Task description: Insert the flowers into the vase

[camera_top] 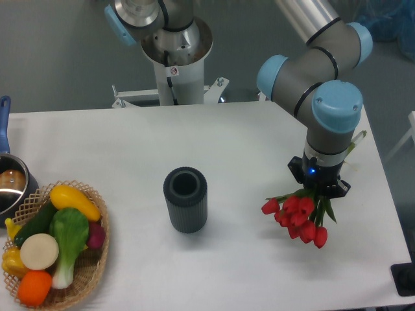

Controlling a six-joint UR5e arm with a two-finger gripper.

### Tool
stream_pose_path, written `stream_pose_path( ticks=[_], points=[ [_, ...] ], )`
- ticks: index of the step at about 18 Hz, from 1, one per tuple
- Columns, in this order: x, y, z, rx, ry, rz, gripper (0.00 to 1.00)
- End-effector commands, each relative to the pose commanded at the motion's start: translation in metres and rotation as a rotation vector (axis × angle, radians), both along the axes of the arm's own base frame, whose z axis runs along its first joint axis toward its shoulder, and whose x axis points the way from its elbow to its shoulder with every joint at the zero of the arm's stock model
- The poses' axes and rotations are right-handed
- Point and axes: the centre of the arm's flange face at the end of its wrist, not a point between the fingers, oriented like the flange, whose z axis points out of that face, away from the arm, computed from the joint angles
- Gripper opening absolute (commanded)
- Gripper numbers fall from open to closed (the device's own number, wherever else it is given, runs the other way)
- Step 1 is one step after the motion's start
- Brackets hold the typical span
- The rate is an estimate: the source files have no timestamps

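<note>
The flowers point(299, 217), a bunch of red tulips with green stems, hang bud-down at the right of the table, their stems held in my gripper point(318, 189). The gripper is shut on the stems, and its fingers are mostly hidden by the wrist and the leaves. One stem end sticks out past the wrist at the upper right. The vase point(185, 199), a dark grey ribbed cylinder with an open round mouth, stands upright in the middle of the table, well to the left of the flowers.
A wicker basket point(91, 272) of toy vegetables sits at the front left corner. A steel pot point(11, 184) with a blue handle is at the left edge. The robot base point(175, 61) stands behind the table.
</note>
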Motion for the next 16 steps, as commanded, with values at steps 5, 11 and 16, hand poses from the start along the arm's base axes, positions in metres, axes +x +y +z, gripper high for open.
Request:
stream_pose_path(
  ticks=[5,11,16],
  points=[
    [-0.001,-0.001,0.007,0.005,0.009,0.002,0.00],
    [0.004,-0.004,0.023,0.042,0.006,0.004,0.00],
    [0.021,0.005,0.062,0.221,-0.022,-0.018,0.00]
  ],
)
